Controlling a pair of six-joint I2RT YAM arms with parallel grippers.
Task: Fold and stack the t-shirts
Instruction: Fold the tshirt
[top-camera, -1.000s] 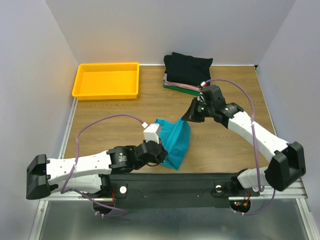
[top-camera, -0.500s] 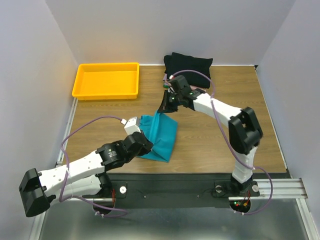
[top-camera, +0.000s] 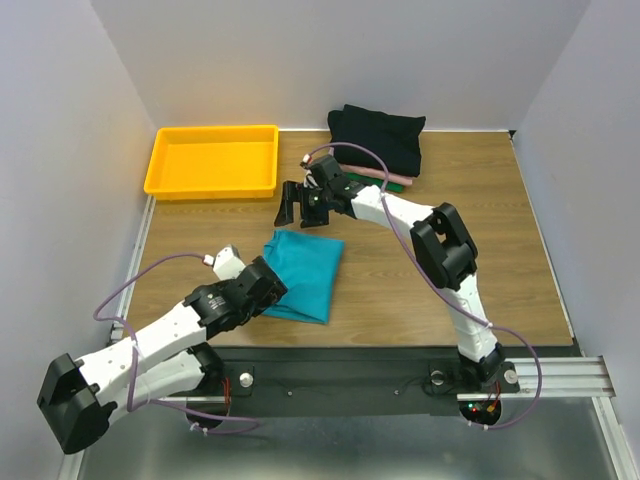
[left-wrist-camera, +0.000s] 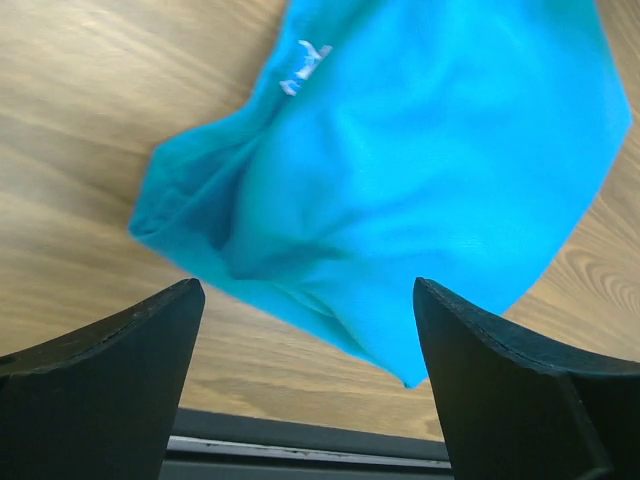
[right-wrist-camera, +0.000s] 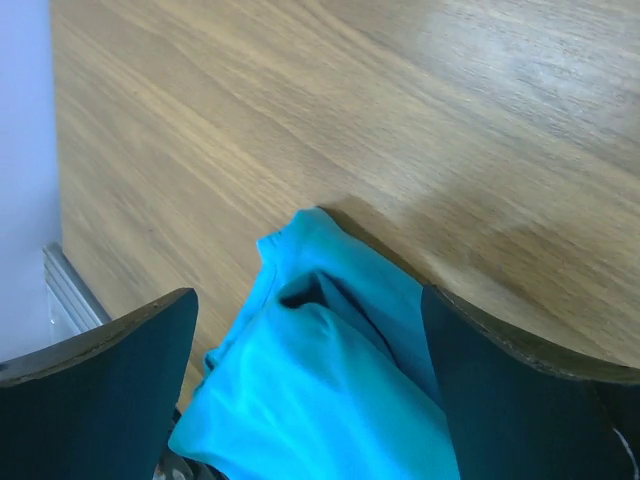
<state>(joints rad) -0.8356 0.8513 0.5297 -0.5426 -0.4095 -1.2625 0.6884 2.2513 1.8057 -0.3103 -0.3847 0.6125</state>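
Note:
A teal t-shirt (top-camera: 303, 268) lies folded flat on the wooden table, near the front and left of centre. My left gripper (top-camera: 270, 290) is at its near left edge. In the left wrist view this gripper (left-wrist-camera: 305, 290) is open, and the teal t-shirt (left-wrist-camera: 400, 170) lies ahead of the empty jaws. My right gripper (top-camera: 298, 210) hovers open just beyond the shirt's far edge. From the right wrist, the right gripper (right-wrist-camera: 310, 295) frames the teal t-shirt (right-wrist-camera: 330, 400) without touching it. Folded t-shirts (top-camera: 376, 138) are stacked at the back, black on top, pink and green edges (top-camera: 385, 180) below.
A yellow plastic tray (top-camera: 160, 165) sits at the back left of the table. The grey walls close in on the left, back and right. The black base rail (top-camera: 350, 365) runs along the near edge just in front of the teal shirt.
Both grippers carried the teal shirt leftward, then opened and let it go. It now lies flat on the table. The right gripper has moved left to a spot beyond the shirt's far edge.

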